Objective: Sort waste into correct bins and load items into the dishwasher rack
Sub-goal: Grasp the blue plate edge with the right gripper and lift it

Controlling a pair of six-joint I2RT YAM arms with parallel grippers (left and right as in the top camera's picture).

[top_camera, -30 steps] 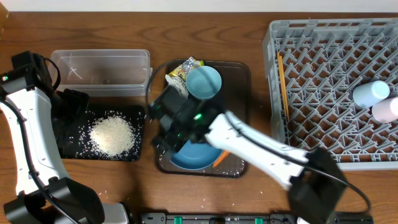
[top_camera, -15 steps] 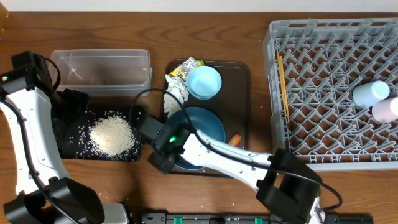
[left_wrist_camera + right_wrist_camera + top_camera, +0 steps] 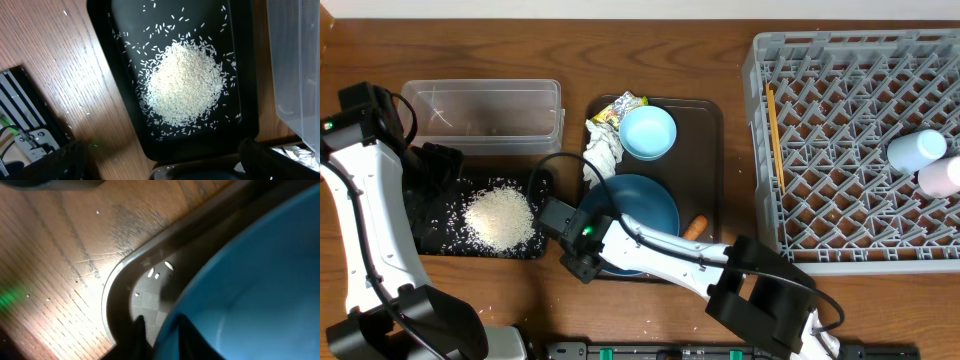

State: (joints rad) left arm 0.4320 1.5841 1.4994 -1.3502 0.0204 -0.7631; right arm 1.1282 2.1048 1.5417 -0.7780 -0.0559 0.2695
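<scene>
My right gripper (image 3: 582, 262) is at the front left corner of the brown tray (image 3: 705, 170), shut on the rim of the dark blue plate (image 3: 645, 215). In the right wrist view one of its fingers (image 3: 139, 335) is outside the plate (image 3: 250, 280) rim and the other inside. A light blue bowl (image 3: 648, 132), a tissue (image 3: 603, 148), a wrapper (image 3: 618, 108) and a carrot (image 3: 694, 227) also lie on that tray. My left gripper (image 3: 435, 165) hangs open over the black tray (image 3: 440, 225) with its rice (image 3: 500, 218) heap. Its view shows the rice (image 3: 185, 85).
The clear tub (image 3: 485, 112) stands behind the black tray. The grey rack (image 3: 850, 150) fills the right side, holding chopsticks (image 3: 775, 135), a light blue cup (image 3: 917, 150) and a pink cup (image 3: 940, 177). Loose rice grains dot the wood near the front left.
My right arm has swung left and toward the front, uncovering the plate. Its jaws have closed on the plate's front left rim. The left arm has not moved.
</scene>
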